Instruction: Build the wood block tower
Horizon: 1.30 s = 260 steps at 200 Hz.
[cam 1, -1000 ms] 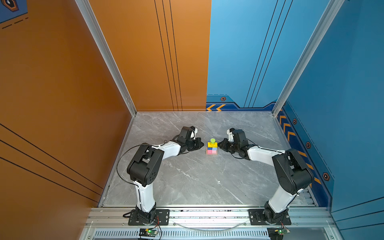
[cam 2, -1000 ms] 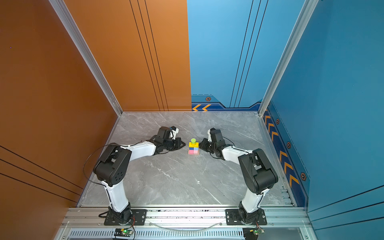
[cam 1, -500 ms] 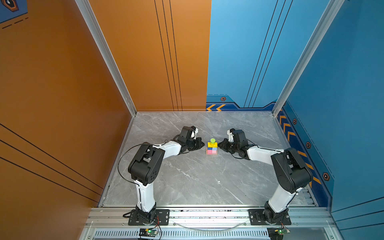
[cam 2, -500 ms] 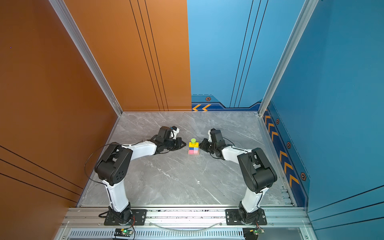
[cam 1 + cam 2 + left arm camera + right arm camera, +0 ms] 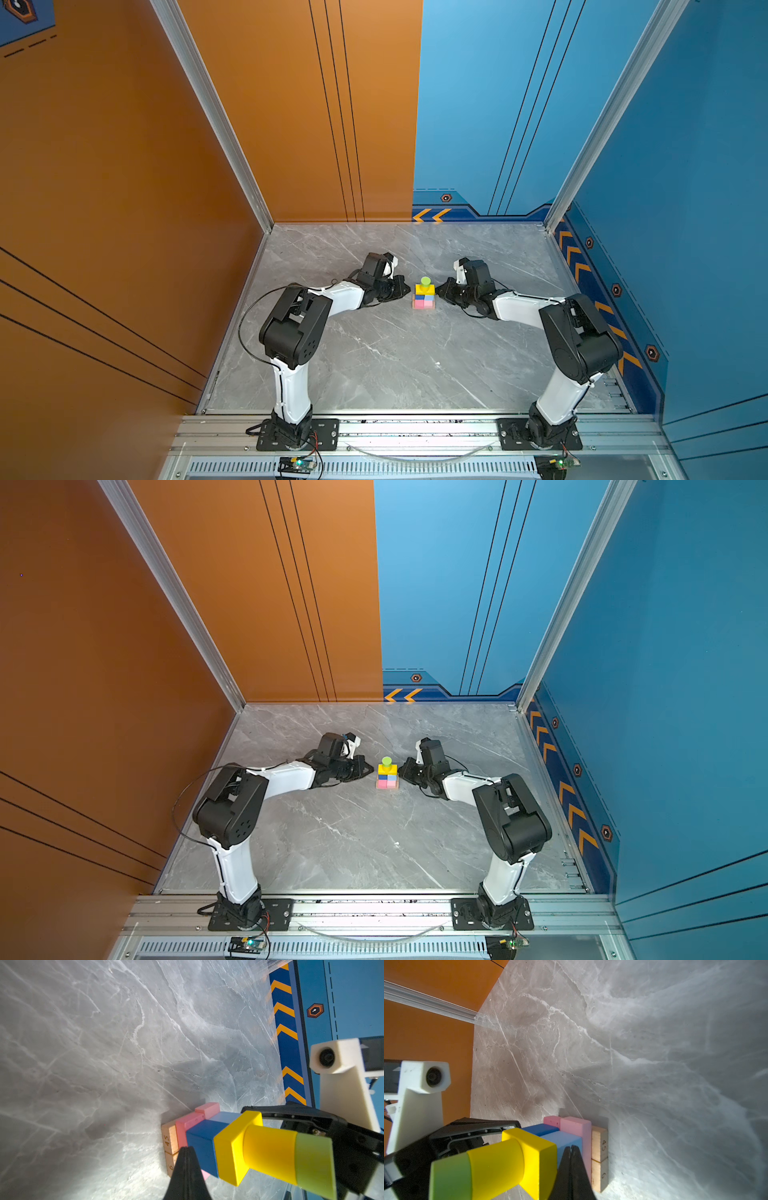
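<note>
The tower stands mid-floor between both arms. From the floor up it has two tan planks, pink bars, a dark-blue cube beside a light-blue cube, a yellow brick, a yellow cylinder and a lime-green cylinder on top. My left gripper is shut and empty, its tip low beside the tower's left side. My right gripper is shut and empty, close at the tower's right side. Whether either tip touches the blocks I cannot tell.
The grey marble floor is bounded by an orange wall on the left and a blue wall on the right. An aluminium rail carrying both arm bases runs along the front.
The left arm's elbow has shifted slightly. Both grippers stay shut beside the tower, which stands as before.
</note>
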Motion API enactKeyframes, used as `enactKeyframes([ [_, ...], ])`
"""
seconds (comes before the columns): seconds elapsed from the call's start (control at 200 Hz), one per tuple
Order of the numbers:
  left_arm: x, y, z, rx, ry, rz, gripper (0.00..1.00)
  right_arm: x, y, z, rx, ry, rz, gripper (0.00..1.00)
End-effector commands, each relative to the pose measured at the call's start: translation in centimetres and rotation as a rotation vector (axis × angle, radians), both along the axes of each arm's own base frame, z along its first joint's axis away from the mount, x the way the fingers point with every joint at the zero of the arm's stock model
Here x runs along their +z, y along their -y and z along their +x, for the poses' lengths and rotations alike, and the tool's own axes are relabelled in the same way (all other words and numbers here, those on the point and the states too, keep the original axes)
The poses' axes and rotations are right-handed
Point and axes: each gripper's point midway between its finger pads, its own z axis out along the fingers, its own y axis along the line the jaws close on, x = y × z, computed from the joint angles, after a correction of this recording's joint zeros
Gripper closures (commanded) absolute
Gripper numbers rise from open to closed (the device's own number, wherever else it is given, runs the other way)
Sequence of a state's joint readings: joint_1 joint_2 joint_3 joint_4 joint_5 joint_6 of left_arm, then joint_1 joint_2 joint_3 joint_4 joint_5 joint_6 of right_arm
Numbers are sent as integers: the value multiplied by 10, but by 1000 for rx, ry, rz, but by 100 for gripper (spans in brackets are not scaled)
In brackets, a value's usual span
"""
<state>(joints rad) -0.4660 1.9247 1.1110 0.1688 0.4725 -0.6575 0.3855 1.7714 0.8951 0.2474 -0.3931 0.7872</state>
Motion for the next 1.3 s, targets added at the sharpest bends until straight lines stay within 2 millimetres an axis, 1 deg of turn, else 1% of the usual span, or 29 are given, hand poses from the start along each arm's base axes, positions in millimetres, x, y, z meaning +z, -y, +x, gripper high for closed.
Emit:
enactKeyframes([
  [0.0, 5, 10, 1, -22, 0, -21, 100, -1, -4, 0, 5, -12, 19, 100],
  [0.731, 2, 13, 0, -32, -8, -25, 100, -3, -11, -1, 20, -16, 28, 100],
  [1.296, 1, 15, 0, -38, -14, -28, 100, -5, -11, -1, 19, -22, 28, 100],
])
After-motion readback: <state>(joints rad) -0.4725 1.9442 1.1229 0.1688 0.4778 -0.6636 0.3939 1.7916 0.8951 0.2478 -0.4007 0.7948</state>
